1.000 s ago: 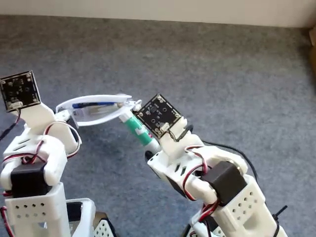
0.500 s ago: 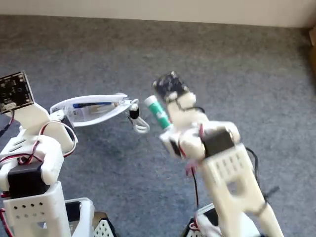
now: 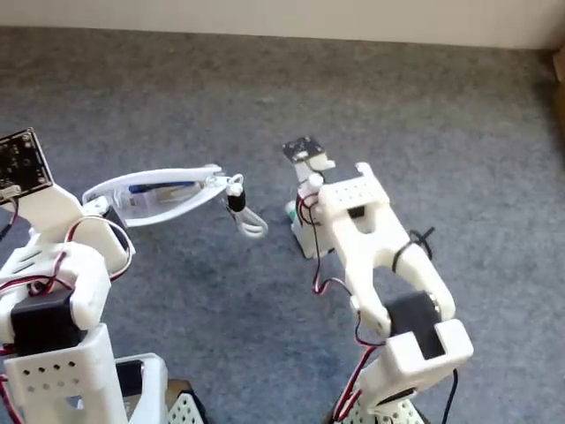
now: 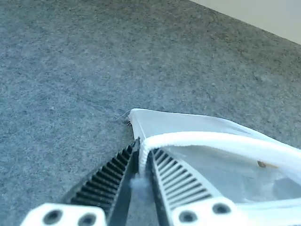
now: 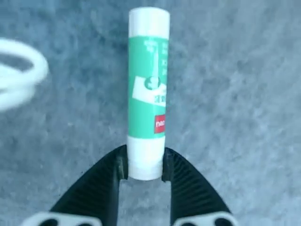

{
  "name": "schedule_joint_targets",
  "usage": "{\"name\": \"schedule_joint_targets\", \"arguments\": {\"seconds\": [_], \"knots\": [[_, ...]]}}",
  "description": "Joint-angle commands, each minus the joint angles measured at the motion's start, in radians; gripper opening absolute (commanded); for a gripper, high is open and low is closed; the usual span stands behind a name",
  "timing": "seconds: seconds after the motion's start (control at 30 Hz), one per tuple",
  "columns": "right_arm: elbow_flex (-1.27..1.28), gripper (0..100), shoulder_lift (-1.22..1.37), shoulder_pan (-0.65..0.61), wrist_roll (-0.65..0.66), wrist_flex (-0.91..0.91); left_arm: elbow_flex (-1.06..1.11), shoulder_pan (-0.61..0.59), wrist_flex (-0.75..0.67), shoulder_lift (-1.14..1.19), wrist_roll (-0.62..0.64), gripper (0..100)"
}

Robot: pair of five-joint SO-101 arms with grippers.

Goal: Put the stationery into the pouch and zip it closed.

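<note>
By right gripper (image 5: 143, 162), green-and-white glue stick (image 5: 146, 84) is pinched at one end, over grey carpeted bench (image 3: 424, 106). Clear plastic pouch with white zip edge (image 3: 163, 196) is clamped at corner by left gripper (image 4: 141, 149), at 9 o'clock of stick in high view. Risks judged: stick pivoted or dropped through shallow end-grip; floppy pouch mouth missed or pushed closed; white pull ring (image 3: 252, 223) snagged.

From above, you see just a green sliver of the glue stick (image 3: 291, 212) behind the right arm (image 3: 371, 238). The pouch (image 4: 188, 123) and the blurred white loop (image 5: 37, 63) run off the wrist views' edges.
</note>
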Motion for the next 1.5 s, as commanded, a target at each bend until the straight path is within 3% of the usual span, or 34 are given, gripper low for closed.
{"name": "schedule_joint_targets", "arguments": {"seconds": [0.0,0.1,0.4,0.73,1.2,1.33,1.47], "knots": [[-0.113,6.7,-0.008,0.010,0.005,0.005,-0.007,-0.016,-0.023,-0.015,0.014,1],[-0.157,12.1,-0.012,0.010,0.005,0.087,-0.005,-0.015,-0.023,-0.015,0.012,1],[-0.294,12.5,-0.004,0.007,0.003,0.188,-0.005,-0.015,-0.023,-0.015,0.009,1],[-0.248,12.4,0.027,-0.005,-0.081,-0.102,-0.005,-0.015,-0.023,-0.015,0.009,1],[-0.417,12.1,0.386,-0.008,-0.081,-0.142,-0.004,-0.015,-0.021,-0.015,0.009,1],[-0.432,0.4,0.406,-0.010,-0.081,-0.142,-0.004,-0.015,-0.021,-0.015,0.009,1],[-0.426,0.9,0.369,-0.012,-0.081,-0.140,-0.004,-0.015,-0.020,-0.015,0.009,1]]}}
